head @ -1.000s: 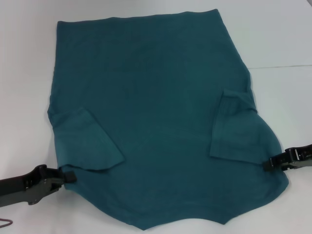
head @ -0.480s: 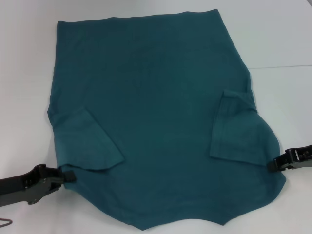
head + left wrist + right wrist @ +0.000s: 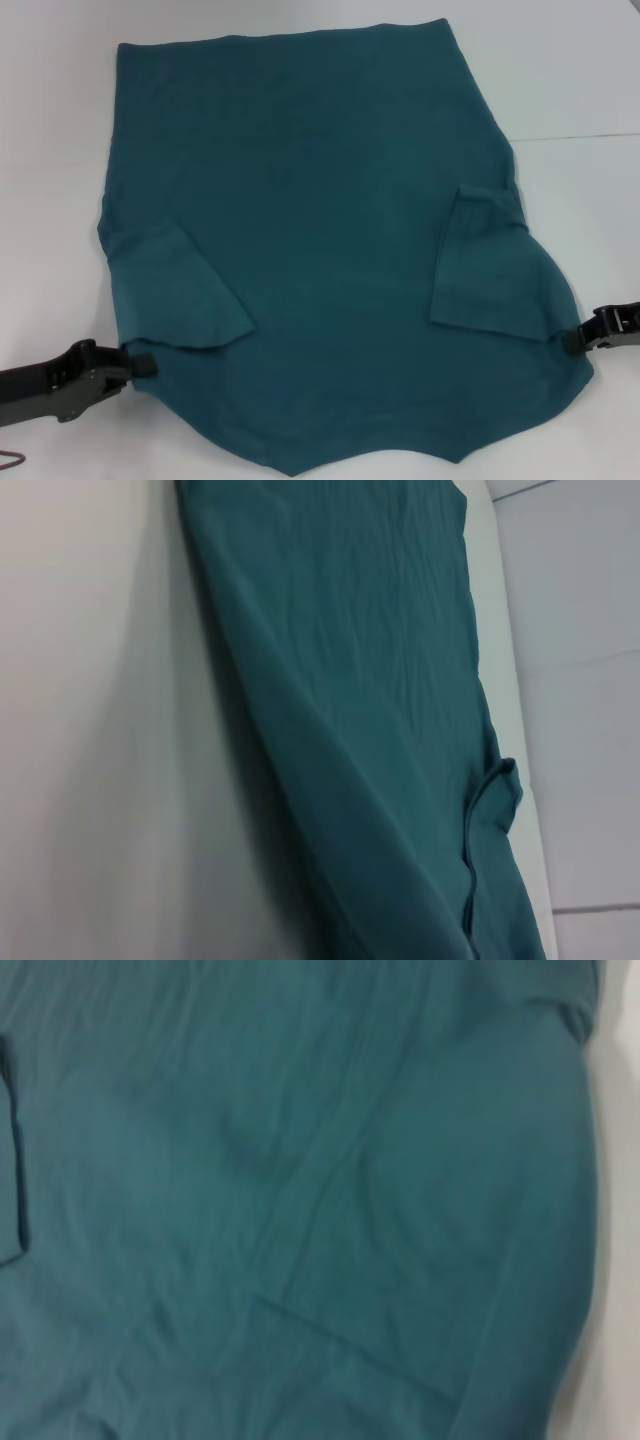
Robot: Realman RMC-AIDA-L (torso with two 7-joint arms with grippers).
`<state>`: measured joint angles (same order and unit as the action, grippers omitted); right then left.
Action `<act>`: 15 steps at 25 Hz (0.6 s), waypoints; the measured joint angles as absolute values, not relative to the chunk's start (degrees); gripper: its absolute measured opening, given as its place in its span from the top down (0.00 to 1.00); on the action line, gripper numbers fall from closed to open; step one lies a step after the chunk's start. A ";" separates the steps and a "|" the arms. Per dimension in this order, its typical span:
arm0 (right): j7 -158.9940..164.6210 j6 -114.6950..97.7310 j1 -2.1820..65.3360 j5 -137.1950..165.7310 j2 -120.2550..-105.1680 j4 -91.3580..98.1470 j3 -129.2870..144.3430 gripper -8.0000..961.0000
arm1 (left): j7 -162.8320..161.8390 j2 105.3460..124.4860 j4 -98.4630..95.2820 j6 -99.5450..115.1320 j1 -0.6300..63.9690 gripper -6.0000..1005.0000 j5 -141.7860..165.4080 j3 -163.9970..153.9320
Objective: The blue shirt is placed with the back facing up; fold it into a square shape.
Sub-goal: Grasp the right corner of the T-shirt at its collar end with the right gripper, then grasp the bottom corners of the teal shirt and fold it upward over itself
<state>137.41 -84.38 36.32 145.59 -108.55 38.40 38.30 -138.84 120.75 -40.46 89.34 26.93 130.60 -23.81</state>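
Closest to the robot is the shirt's (image 3: pixel 320 250) curved edge, lying on the white surface (image 3: pixel 60 120). The left gripper (image 3: pixel 140 364) sits low at the shirt's left edge, tips right at the cloth, pinching it. The right gripper (image 3: pixel 572 343) is at the right edge, nearly shut on the cloth. A bit further in, both sleeves are folded inward over the plain back. At the far end the straight edge lies flat.
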 joint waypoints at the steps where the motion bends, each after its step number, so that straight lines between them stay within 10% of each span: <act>1: 137.41 -84.38 36.32 145.59 -108.55 38.40 38.30 0.96 | -138.67 120.72 -40.53 89.64 26.85 0.96 130.61 -23.89; 15: 136.67 -94.11 33.71 146.15 -108.10 44.40 36.06 0.96 | -135.81 120.64 -46.50 100.66 24.10 0.96 135.85 -24.13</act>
<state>136.67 -94.11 33.71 146.15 -108.10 44.40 36.06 -135.81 120.64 -46.50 100.66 24.10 135.85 -24.13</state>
